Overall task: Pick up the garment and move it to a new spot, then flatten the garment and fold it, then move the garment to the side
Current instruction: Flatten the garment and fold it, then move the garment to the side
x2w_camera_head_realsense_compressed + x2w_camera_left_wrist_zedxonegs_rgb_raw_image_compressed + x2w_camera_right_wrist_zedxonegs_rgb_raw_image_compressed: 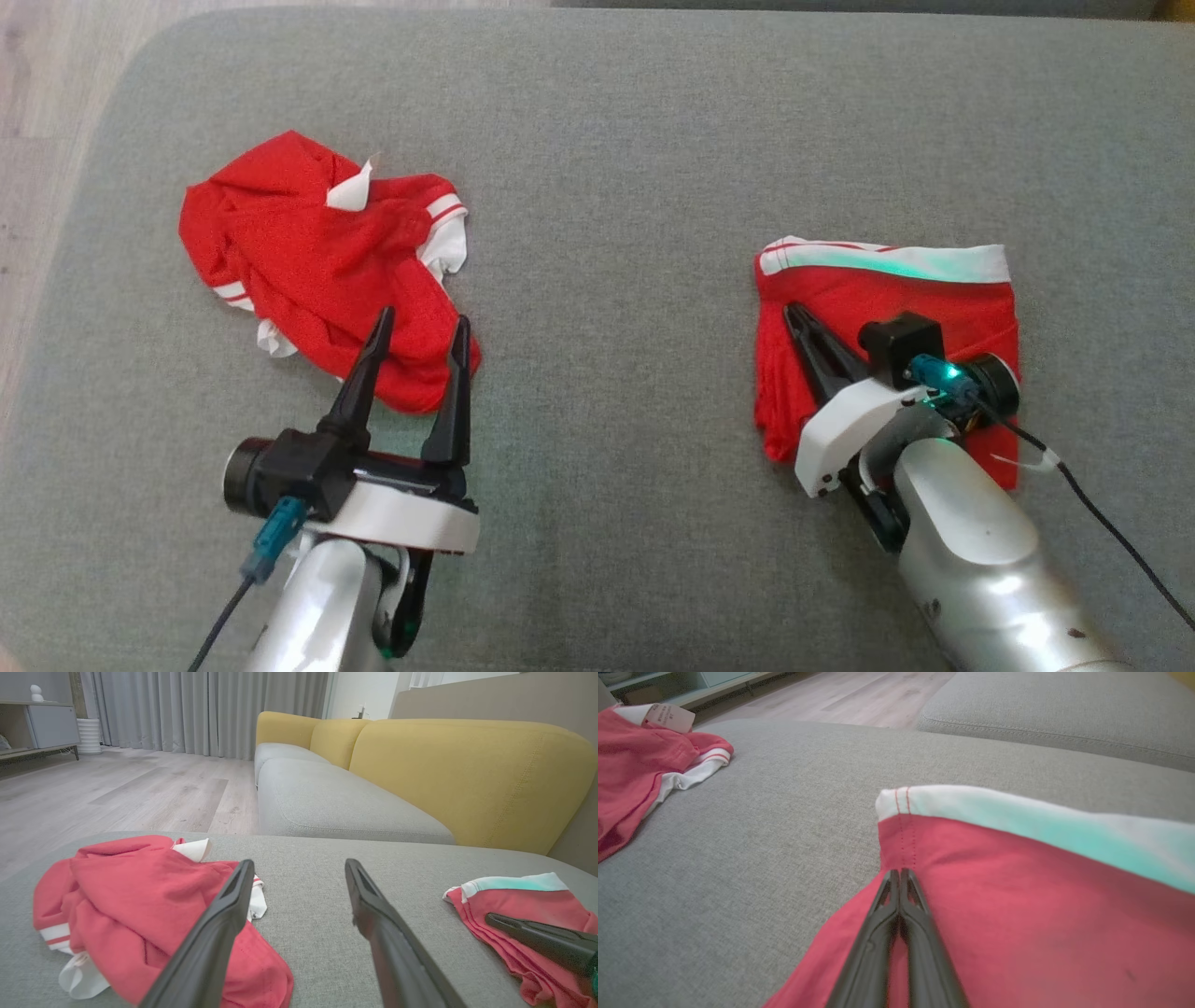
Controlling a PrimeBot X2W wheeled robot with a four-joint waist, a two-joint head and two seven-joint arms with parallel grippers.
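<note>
Two red pieces lie on the grey upholstered seat [607, 140], well apart from each other. At the robot's right sits the folded red garment [934, 294], a neat, roughly square stack with its white band [887, 261] along the far edge. The right gripper [794, 311] lies on it with its jaws pressed together, tips on the red cloth just short of the band's stitched seam. The right wrist view does not settle whether a fold is pinched between the fingers or they merely rest on top. At the robot's left lies the crumpled red garment [308, 252], bunched up, with white striped cuffs and a white label [350, 191] sticking out. The left gripper [422, 319] hovers over its near edge with its jaws spread wide and nothing between them. I judge the folding of the right-hand piece to be done and the last step, moving it to the side, to be in hand or just finished. If it is to be slid further, the right fingers need a firm pinch through all layers and a low, slow drag so the stack does not fan open. Otherwise the left gripper must drop onto a raised ridge of the crumpled cloth and close there
</note>
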